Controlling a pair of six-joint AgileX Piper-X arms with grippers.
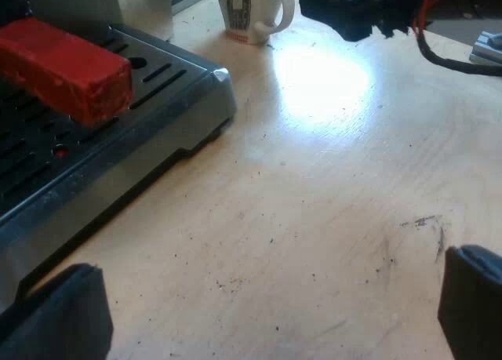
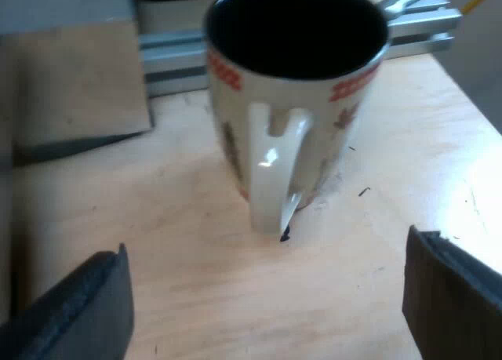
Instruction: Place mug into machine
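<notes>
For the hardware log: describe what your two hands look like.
The left hand has two matte black fingers, blocky with rounded corners. The right hand matches it: two black slab-like fingers with flat inner faces and a slightly rough, rubbery-looking surface. No markings show on any of them.

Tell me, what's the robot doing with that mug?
The right claw is open and facing the mug, close to it but not touching. The mug stands upright on the table, not yet in the machine. The left claw hangs open over the table beside the machine, holding nothing.
</notes>
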